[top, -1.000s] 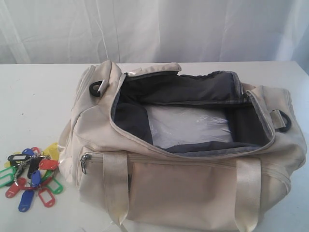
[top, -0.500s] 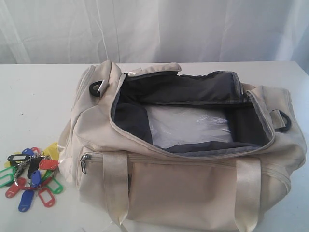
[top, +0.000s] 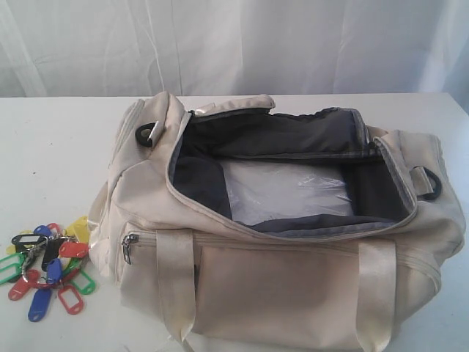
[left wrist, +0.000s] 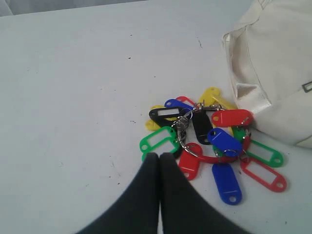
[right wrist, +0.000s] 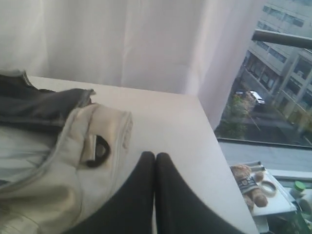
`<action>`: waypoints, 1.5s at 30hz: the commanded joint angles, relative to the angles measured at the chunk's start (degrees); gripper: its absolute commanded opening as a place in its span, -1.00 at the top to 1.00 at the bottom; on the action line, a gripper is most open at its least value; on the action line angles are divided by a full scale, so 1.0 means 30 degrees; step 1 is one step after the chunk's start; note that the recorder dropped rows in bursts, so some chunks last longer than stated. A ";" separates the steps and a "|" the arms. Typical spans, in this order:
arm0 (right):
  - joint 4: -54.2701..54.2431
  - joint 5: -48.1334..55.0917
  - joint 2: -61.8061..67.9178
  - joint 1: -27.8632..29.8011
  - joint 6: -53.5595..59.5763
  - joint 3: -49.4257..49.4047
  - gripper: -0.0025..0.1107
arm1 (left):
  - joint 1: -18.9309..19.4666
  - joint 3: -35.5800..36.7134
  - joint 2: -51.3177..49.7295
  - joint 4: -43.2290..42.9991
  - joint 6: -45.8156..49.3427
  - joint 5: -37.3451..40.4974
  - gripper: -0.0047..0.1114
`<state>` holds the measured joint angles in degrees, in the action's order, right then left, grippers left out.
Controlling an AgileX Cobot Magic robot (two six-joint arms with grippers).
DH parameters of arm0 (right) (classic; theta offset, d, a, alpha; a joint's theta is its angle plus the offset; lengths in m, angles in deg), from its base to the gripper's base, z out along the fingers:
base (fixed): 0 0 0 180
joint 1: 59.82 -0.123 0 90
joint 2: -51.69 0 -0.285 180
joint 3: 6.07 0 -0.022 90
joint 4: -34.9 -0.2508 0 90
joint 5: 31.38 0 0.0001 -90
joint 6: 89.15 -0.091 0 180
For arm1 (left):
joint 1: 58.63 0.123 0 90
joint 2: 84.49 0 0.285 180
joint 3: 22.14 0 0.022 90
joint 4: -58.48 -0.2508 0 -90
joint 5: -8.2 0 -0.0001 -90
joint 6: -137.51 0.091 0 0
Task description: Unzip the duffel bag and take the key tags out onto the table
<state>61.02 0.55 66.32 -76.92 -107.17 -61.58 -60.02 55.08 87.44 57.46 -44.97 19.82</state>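
The left gripper has its jaws pressed together and empty, just short of the key tags. The right gripper is likewise closed on nothing, near the bag's end. In the exterior view the tags lie at the lower left on the table, just beside the duffel bag, which gapes unzipped across the middle. I judge the bunch light, hard and slick, and loosely splayed. The metal rings at its centre look like the surest hold. The tabletop is white, smooth and wide, and a pale curtain hangs behind.
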 commanded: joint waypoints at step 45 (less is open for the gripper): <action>-0.5265 -0.5486 -0.2282 0.2379 0.1808 -0.7237 0.96 | 0.0086 0.0000 0.0095 0.0045 -0.0065 -0.0003 0.92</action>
<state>46.20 -17.54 59.83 -70.14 -104.78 -83.05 -60.02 55.08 87.44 57.46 -44.97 19.82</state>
